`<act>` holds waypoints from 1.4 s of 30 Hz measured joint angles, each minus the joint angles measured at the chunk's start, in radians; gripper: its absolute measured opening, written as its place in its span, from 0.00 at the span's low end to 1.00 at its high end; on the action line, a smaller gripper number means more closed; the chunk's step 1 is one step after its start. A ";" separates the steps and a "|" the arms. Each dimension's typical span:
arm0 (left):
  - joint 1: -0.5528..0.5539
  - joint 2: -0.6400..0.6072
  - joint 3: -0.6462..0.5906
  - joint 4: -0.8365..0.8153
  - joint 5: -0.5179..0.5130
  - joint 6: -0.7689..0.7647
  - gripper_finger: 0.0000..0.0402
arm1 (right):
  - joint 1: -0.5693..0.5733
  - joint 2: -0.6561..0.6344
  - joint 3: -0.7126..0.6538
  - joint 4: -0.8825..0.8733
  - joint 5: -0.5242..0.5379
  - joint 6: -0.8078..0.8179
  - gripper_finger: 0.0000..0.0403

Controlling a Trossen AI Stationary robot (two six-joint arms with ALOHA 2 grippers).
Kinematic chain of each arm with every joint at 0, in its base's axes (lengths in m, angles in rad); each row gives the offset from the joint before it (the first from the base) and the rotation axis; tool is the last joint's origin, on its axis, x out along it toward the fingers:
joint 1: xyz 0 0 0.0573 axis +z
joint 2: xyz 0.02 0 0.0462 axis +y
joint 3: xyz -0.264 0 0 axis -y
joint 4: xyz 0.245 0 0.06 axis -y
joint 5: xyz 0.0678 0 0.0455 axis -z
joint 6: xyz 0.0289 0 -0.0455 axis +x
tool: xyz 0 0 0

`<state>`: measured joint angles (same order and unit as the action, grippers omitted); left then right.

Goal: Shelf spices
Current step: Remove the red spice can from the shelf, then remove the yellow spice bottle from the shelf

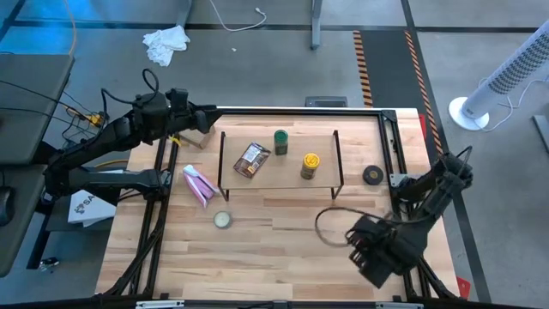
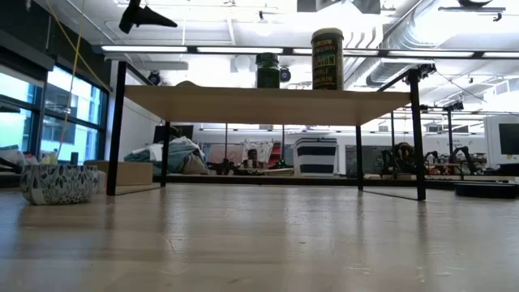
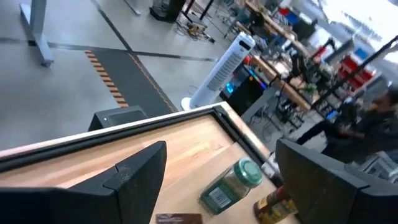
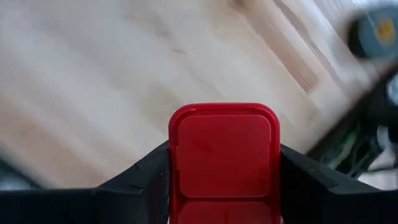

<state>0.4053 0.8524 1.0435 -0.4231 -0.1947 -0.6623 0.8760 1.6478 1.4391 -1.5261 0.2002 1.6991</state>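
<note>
The shelf (image 1: 279,176) stands mid-table on thin black legs. On its top board are the flat brown packet (image 1: 251,159), the green-lidded jar (image 1: 280,140) and the yellow-lidded jar (image 1: 310,165); both jars stand upright in the low view (image 2: 268,70) (image 2: 327,58). My left gripper (image 1: 208,120) hovers open over the table's far left part, and its wrist view shows the green-lidded jar (image 3: 233,183) beyond the fingers. My right gripper (image 1: 367,245) is over the near right part, shut on the red boxy container (image 4: 224,155), which the gripper hides in the high view. My right gripper pinches the red boxy container between its two fingers, one on each side wall (image 4: 175,168), just below the red square lid (image 4: 224,140). The fingers point down at the tabletop. The container's lower end is hidden, and it does not show in the low view.
A pink packet (image 1: 197,184) and a pale round tin (image 1: 222,220) lie left of the shelf. A black round object (image 1: 372,175) sits at its right. A black cable loop (image 1: 330,225) lies near my right gripper. Bare wood spreads along the near edge.
</note>
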 joint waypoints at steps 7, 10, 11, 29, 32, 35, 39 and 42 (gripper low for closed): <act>0.000 0.000 0.000 0.051 -0.003 -0.055 0.74 | 0.032 -0.172 -0.413 0.273 0.079 0.382 0.52; 0.000 0.000 0.000 0.056 -0.010 -0.069 0.74 | 0.021 -0.203 -0.523 0.313 0.080 0.434 0.52; 0.000 0.000 0.000 0.056 -0.016 -0.069 0.74 | 0.015 -0.213 -0.547 0.329 0.079 0.435 0.52; 0.000 0.000 0.000 0.055 -0.081 -0.024 0.74 | -0.117 -0.258 -0.466 0.254 -0.081 0.064 0.80; 0.000 0.000 0.000 0.054 -0.081 -0.009 0.74 | -0.146 -0.285 -0.366 0.175 -0.036 0.006 0.80; 0.000 0.000 0.000 0.052 -0.080 0.018 0.74 | -0.184 -0.314 -0.241 0.076 0.089 -0.003 0.80; -0.001 0.011 0.001 0.025 -0.067 0.084 0.74 | -0.266 -0.347 -0.081 0.111 0.368 -0.084 0.80; -0.003 0.038 0.001 0.001 -0.003 0.139 0.74 | -0.384 -0.340 -0.002 0.232 0.432 -0.332 0.80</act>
<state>0.4023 0.8901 1.0443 -0.4223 -0.1974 -0.5234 0.4921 1.3079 1.4374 -1.2945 0.6325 1.3674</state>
